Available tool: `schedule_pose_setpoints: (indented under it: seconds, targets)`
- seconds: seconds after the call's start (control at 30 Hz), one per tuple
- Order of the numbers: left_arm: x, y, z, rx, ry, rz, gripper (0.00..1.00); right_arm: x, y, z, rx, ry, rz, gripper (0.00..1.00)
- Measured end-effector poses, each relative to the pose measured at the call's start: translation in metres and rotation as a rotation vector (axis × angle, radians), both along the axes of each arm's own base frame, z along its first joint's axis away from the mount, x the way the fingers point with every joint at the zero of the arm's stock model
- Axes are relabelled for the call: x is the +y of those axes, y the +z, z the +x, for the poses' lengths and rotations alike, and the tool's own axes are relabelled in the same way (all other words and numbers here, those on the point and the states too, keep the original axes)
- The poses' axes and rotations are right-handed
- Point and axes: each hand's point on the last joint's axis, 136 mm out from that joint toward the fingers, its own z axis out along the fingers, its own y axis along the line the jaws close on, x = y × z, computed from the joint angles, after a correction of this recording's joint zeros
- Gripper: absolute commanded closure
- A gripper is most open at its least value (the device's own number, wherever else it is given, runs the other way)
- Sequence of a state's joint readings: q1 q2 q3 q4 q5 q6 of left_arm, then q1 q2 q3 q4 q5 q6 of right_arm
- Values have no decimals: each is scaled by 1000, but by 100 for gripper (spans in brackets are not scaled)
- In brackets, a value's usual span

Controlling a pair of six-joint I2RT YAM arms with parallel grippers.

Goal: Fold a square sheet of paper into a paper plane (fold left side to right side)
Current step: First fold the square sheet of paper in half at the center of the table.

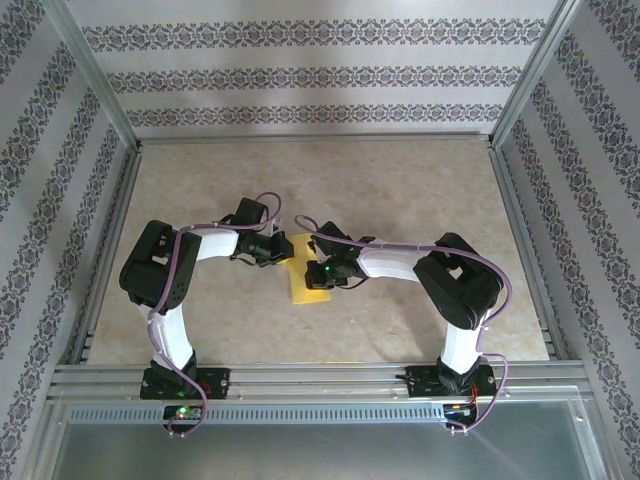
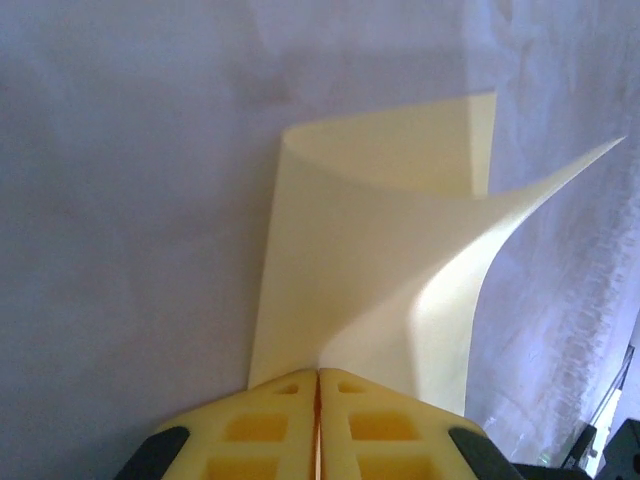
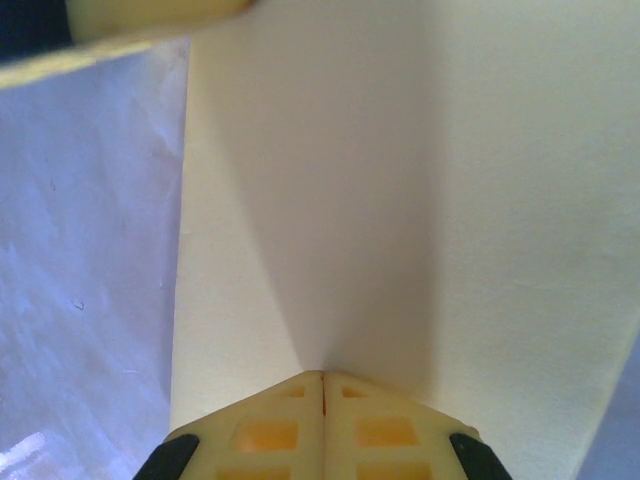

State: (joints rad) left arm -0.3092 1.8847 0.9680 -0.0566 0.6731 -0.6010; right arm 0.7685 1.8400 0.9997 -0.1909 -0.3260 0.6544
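Note:
The square sheet of paper is pale yellow and lies mid-table between my two arms. In the left wrist view the sheet is lifted and curls over, one corner pointing up to the right. My left gripper is almost shut on its near edge, and from above it sits at the sheet's left side. My right gripper is shut, its tips against the sheet; whether paper sits between them I cannot tell. From above the right gripper is over the sheet. A left finger shows at the upper left.
The beige tabletop is fenced by a metal frame with patterned walls behind. The arm bases stand on the rail at the near edge. Purple cables loop over both arms.

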Motion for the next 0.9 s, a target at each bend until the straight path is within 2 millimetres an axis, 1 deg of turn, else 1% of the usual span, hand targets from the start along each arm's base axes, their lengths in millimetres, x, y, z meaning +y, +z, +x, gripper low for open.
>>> schedule_pose_setpoints:
  seconds: [0.1, 0.2, 0.33, 0.4, 0.47, 0.53, 0.63, 0.7, 0.77, 0.9]
  targets:
    - [5, 1, 10, -17, 13, 17, 90, 0, 0, 0, 0, 0, 0, 100]
    - [12, 1, 18, -38, 30, 36, 93, 0, 0, 0, 0, 0, 0, 100]
    - [21, 7, 18, -73, 56, 64, 93, 0, 0, 0, 0, 0, 0, 100]
    - [27, 18, 13, -101, 70, 70, 93, 0, 0, 0, 0, 0, 0, 100]
    - [29, 35, 9, -143, 75, 62, 93, 0, 0, 0, 0, -1, 0, 100]
    - [29, 53, 7, -188, 75, 47, 93, 0, 0, 0, 0, 0, 1, 100]
    - [25, 68, 4, -224, 66, 31, 93, 0, 0, 0, 0, -1, 0, 100]
    - [19, 68, 2, -225, 54, 20, 93, 0, 0, 0, 0, -1, 1, 100]
    - [11, 64, -1, -214, 36, 7, 93, 0, 0, 0, 1, -3, 1, 100]
    - [-1, 40, -6, -154, 10, -2, 93, 0, 0, 0, 2, -3, 1, 100]
